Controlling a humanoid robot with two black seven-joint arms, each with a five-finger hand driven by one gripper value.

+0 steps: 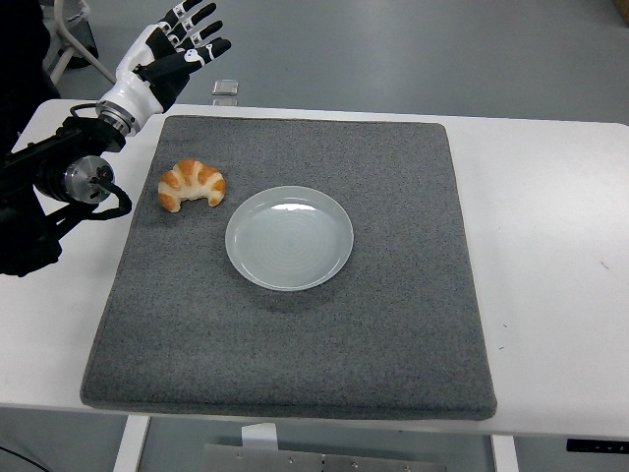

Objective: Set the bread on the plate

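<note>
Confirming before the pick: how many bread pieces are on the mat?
1. A single croissant lies on the gray mat, just left of the empty plate. Nothing seems hidden.

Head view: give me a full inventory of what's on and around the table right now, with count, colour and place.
Croissant: one, golden brown, lying on the mat's left part, left of the plate and apart from it.
Plate: one, white, empty, on the mat a little left of its middle.
Mat: one, dark grey, covering most of the table.
Table: one, white, under the mat.
Small clear object: one, at the table's far edge behind the mat; too small to identify.
Left hand: one, black and white, fingers spread, raised beyond the mat's far left corner, holding nothing.
Right hand: not in view.
</note>
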